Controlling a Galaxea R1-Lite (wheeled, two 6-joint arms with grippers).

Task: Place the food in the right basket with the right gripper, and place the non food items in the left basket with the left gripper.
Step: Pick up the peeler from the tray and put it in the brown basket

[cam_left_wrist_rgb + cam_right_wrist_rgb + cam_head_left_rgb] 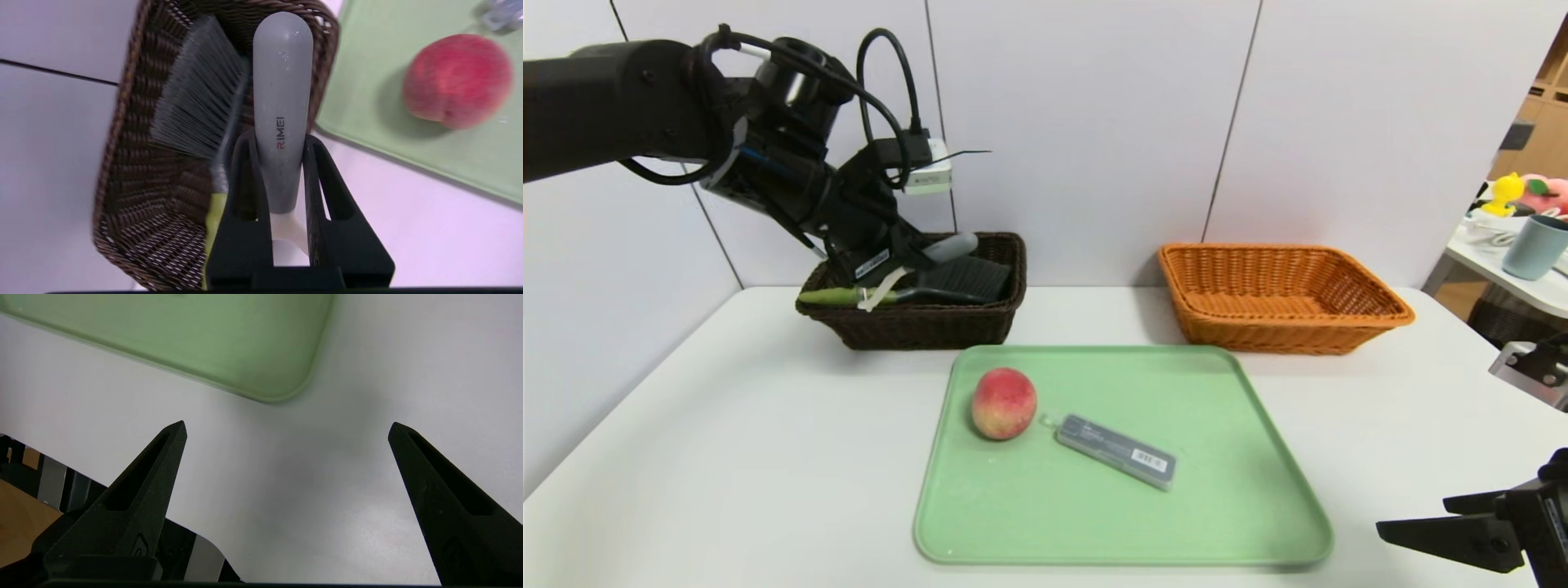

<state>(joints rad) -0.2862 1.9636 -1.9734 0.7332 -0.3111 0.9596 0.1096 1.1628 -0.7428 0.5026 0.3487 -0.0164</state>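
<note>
Nearest the robot, at about four o'clock on the white table, the right gripper is parked low beside the near right corner of the green tray, its jaws spread wide and empty, probably waiting for its turn with the fruit.

On the tray, the peach sits toward ten o'clock, and the slim grey case with the barcode label lies at an angle near the middle, just beside the peach but apart from it. Both are untouched.

Farther back, at about one o'clock, the orange wicker basket stands with nothing showing inside. At eleven o'clock the dark brown basket already holds the green-handled brush, lying along its length. The left gripper is above this basket, angled down, clamped on the grey handle of the Y-peeler, with the peeler's white head back between the jaws. That hold suits dropping it in next to the brush.
</note>
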